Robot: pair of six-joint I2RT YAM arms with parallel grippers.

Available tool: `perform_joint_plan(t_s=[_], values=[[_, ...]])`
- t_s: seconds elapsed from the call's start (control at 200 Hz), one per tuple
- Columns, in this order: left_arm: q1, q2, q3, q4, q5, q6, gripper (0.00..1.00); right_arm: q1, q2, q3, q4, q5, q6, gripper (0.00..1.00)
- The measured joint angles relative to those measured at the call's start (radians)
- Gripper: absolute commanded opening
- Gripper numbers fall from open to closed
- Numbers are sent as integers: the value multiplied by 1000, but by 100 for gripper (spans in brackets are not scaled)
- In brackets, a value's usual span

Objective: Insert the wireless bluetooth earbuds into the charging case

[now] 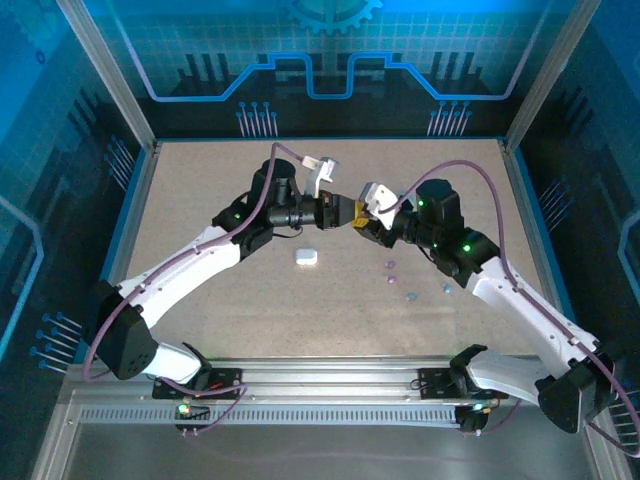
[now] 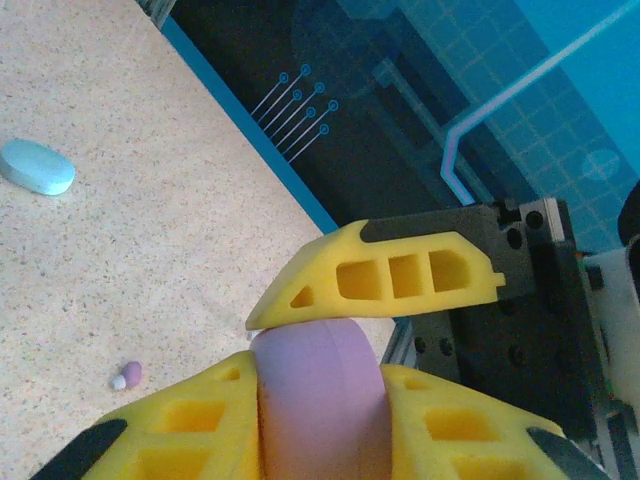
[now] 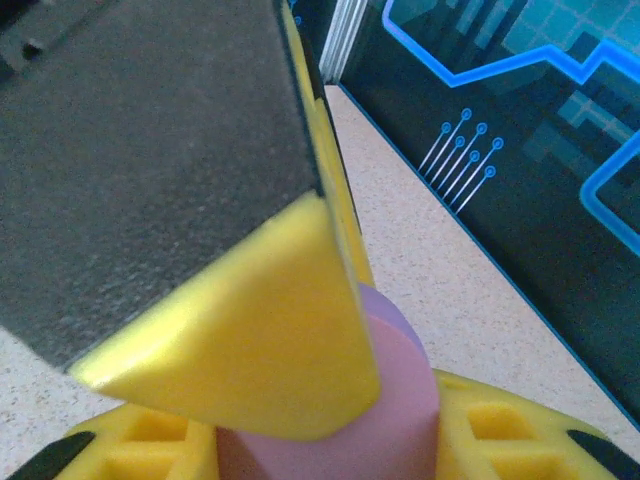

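Observation:
A pink-purple charging case [image 2: 320,400] is held in the air between both grippers, over the middle of the table. My left gripper [image 2: 318,372] is shut on its two sides. One yellow finger [image 2: 385,277] of the right gripper presses on its top. In the right wrist view the same case [image 3: 405,385] sits between my right gripper's [image 3: 330,435] fingers, half hidden by a left finger [image 3: 250,330]. The two grippers meet tip to tip, left gripper [image 1: 340,210] and right gripper [image 1: 362,222]. Tiny earbuds lie on the table: pink-purple ones [image 1: 390,266] and pale ones [image 1: 408,296].
A white case [image 1: 306,257] lies shut on the table, near the arms' side of the grippers. A teal case [image 2: 37,167] rests on the table, and a pink and a white bud [image 2: 127,375] lie closer. Blue-edged walls [image 1: 130,200] border the table.

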Motion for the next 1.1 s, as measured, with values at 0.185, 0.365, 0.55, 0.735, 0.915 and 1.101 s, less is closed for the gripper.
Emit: perform_joint_plan(t_s=[0.185, 0.365, 0.55, 0.735, 0.915, 1.101], values=[[12, -9, -38, 70, -4, -86, 17, 0, -130, -180, 220, 74, 5, 62], [32, -21, -93, 176, 3, -209, 17, -105, -166, -294, 344, 28, 49, 62], [35, -21, -124, 291, 34, -324, 17, -170, -166, -359, 499, -92, 143, 61], [35, -21, -130, 345, 52, -381, 17, -170, -141, -354, 583, -185, 163, 59], [35, -21, -130, 359, 60, -399, 18, -170, -89, -316, 605, -249, 179, 56], [35, -21, -130, 359, 64, -399, 18, -170, -76, -306, 626, -283, 195, 53]])
